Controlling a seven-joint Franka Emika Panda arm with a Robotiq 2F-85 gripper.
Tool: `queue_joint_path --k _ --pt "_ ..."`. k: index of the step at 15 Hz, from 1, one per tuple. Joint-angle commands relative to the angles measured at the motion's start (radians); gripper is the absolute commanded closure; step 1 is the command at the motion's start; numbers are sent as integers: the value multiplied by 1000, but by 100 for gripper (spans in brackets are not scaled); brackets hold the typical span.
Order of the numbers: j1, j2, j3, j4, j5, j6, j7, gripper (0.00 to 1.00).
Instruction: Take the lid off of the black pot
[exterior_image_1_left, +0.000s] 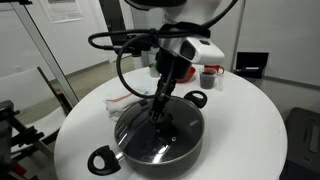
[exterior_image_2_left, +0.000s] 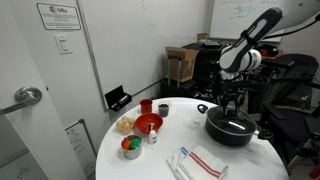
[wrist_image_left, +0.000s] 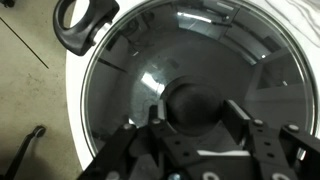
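Observation:
The black pot stands on a round white table, with loop handles at both sides; it also shows in the other exterior view. The glass lid lies on it, as seen in the wrist view too. My gripper reaches down at a slant onto the lid's centre. In the wrist view my gripper has a finger on each side of the lid's black knob. The lid rests flat on the pot's rim.
On the table's other side stand a small red bowl, a red cup, a grey cup and a small dish of food. A striped cloth lies near the front edge. One pot handle reaches toward the table edge.

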Motion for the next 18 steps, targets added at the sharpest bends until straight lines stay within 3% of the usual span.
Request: queue_joint_path --k 1,3,14,18 --pt "-6 -4 1 17 27 -28 -13 69" --pt "-6 -10 1 13 27 -27 -14 75" --pt "27 -194 -6 -146 3 42 -47 75" --pt "58 -268 10 -171 -34 -12 -80 75"
